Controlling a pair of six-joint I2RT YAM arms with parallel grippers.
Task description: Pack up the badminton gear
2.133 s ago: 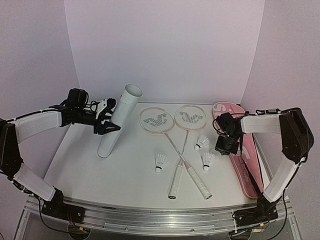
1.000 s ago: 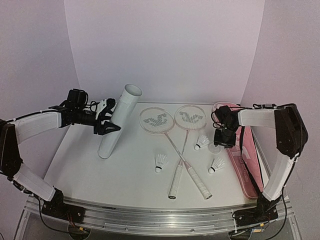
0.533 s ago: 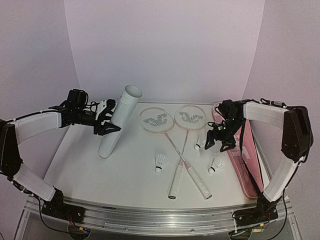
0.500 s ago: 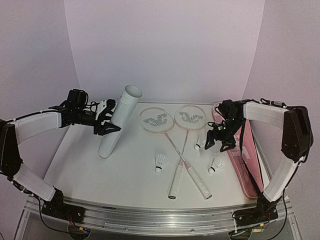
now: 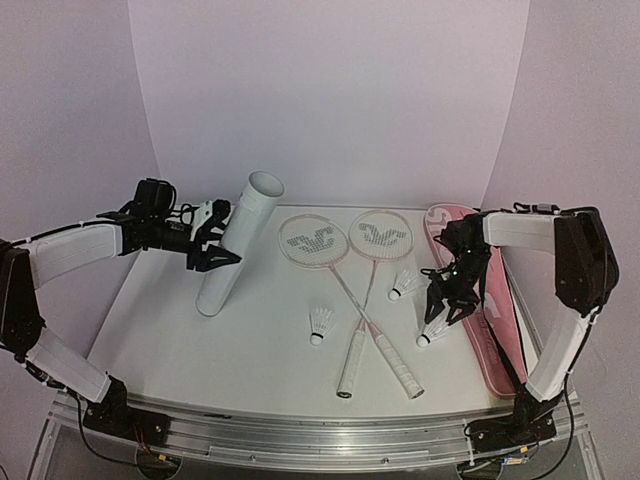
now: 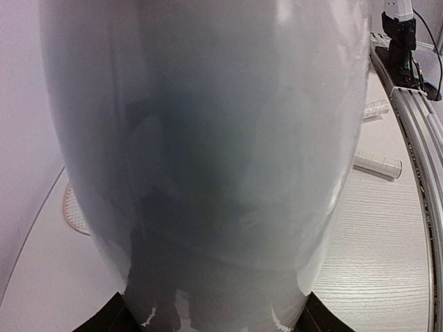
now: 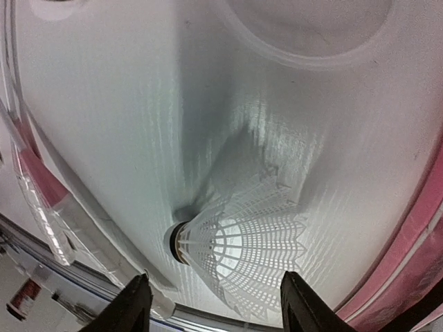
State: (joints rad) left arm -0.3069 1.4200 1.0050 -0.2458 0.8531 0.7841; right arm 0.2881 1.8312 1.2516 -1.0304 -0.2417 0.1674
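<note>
We find open table [image 5: 190, 350] at the overhead view's lower left; crossed rackets [image 5: 359, 320] block the centre, the pink bag [image 5: 497, 345] the right edge.

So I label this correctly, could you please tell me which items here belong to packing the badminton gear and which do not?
Gear to pack: left racket; right racket; centre shuttlecock; far shuttlecock; right shuttlecock.
Not gear: white tube; pink bag.

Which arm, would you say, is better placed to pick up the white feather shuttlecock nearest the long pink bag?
Right. The right gripper hangs open directly over that white feather shuttlecock, fingers either side, while the left gripper is far off, clamped on the tall white cardboard tube.
</note>
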